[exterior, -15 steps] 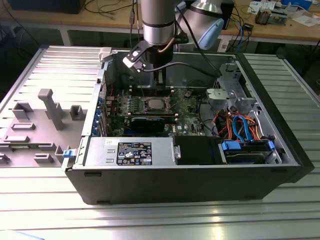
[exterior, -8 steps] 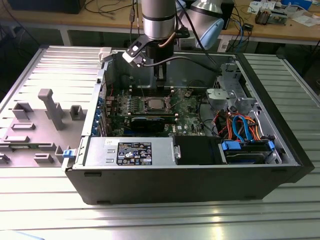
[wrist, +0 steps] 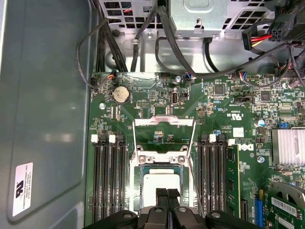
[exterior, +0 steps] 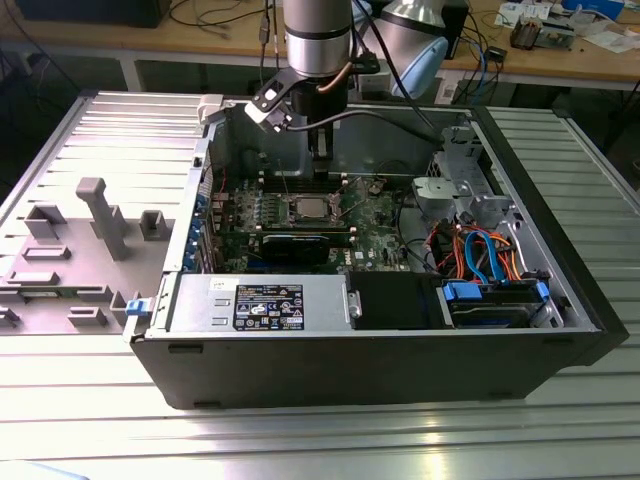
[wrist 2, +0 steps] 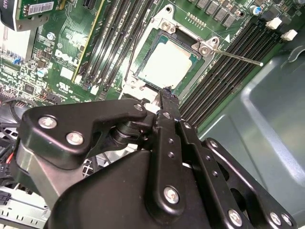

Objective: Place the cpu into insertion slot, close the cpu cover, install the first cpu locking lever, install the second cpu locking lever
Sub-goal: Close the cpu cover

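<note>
Directly beneath the end effector (wrist: 167,194), its fingertips pressed together and empty, the cpu (wrist: 162,182) sits in the insertion slot (wrist: 135,188). The cpu cover (wrist: 164,121) lies flipped open just beyond, stretching away.

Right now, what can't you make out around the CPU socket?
First wrist view: the black gripper covers the near edge of the flat silvery-grey square cpu.
Second wrist view: the gripper's body hides one corner of the socket.
Exterior view: too small to tell whether the cpu sits flush in its socket.
</note>
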`<act>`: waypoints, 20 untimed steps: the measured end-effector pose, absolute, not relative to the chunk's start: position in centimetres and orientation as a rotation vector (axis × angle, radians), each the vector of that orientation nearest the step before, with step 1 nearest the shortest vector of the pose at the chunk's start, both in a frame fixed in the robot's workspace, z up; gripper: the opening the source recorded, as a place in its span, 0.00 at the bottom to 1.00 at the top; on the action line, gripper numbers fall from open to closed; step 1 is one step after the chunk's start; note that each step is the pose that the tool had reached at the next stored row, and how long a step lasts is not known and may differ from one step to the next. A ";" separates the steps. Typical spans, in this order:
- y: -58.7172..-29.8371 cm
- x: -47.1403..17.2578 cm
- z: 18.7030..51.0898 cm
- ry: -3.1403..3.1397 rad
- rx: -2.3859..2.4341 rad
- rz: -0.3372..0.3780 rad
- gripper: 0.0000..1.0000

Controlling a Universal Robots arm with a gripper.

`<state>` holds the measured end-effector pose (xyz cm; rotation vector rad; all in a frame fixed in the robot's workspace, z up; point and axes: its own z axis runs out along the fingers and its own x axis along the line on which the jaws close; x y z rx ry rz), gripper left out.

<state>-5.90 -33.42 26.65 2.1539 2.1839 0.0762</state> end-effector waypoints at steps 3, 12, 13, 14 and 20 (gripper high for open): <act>-33.4 -5.9 26.6 2.184 2.154 0.076 0.11; -33.6 -5.9 26.7 2.184 2.154 0.076 0.11; -33.6 -5.9 26.7 2.184 2.154 0.076 0.11; -33.6 -5.8 26.6 2.184 2.154 0.076 0.11; -33.7 -5.8 26.7 2.184 2.154 0.076 0.11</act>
